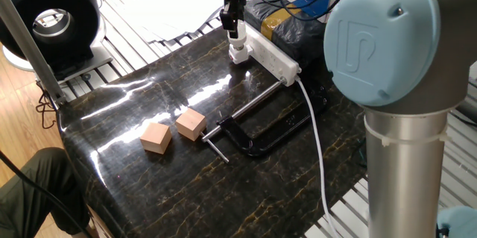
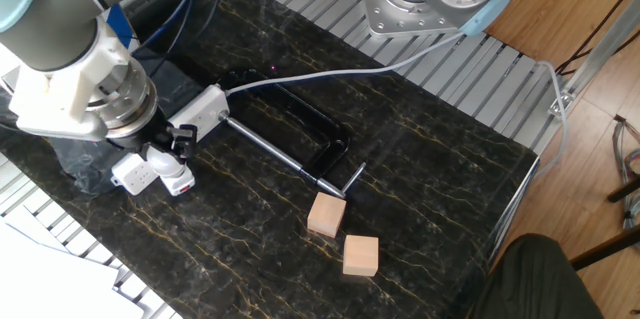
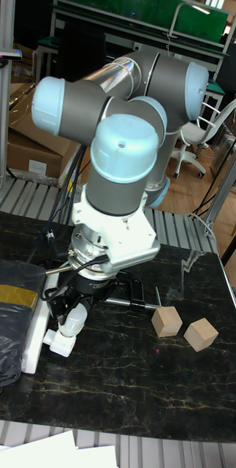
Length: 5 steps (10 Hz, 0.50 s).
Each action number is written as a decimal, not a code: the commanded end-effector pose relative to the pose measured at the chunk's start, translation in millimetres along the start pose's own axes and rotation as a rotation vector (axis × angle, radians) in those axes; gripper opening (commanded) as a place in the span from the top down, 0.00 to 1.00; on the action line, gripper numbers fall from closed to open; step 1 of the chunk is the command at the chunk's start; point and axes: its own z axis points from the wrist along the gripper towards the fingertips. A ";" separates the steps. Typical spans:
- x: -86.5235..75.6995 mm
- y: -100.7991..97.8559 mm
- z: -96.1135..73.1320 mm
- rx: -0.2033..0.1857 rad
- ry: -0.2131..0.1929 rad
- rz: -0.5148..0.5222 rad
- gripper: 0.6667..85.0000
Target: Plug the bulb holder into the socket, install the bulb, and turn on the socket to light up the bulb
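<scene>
The bulb [image 2: 162,154] is sitting upright in the bulb holder [image 2: 178,180], which is standing at the end of the socket [image 1: 270,52], at the far edge of the dark desk [image 1: 149,186]. The red mark on the holder is showing in the other fixed view. Whether the bulb is fully threaded in cannot be told from these pictures; it is not glowing.

The gripper [image 2: 168,143] is hanging right over the bulb with its jaws straddling the globe. Whether they are pinching it or standing just clear cannot be told.

Risks, as judged from here:
- If the bulb is only part-seated, any lift with the jaws closed is likely pulling it crooked or out.
- A sideways pull could be tipping the holder in its outlet, since the socket is held by the black clamp at its cord end.
- The switch is not clearly visible; pressing blind could be shoving the strip toward the black bag [image 1: 287,25].

The black clamp [image 1: 257,130] and two wooden cubes [image 1: 173,131] are lying close together, out of the way.
</scene>
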 end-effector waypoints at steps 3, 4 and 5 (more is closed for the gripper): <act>-3.8 -2.3 -10.4 0.028 0.020 0.071 0.97; -6.3 -4.0 -9.2 0.035 0.008 0.026 0.78; -6.1 -5.6 -7.9 0.039 0.001 -0.023 0.64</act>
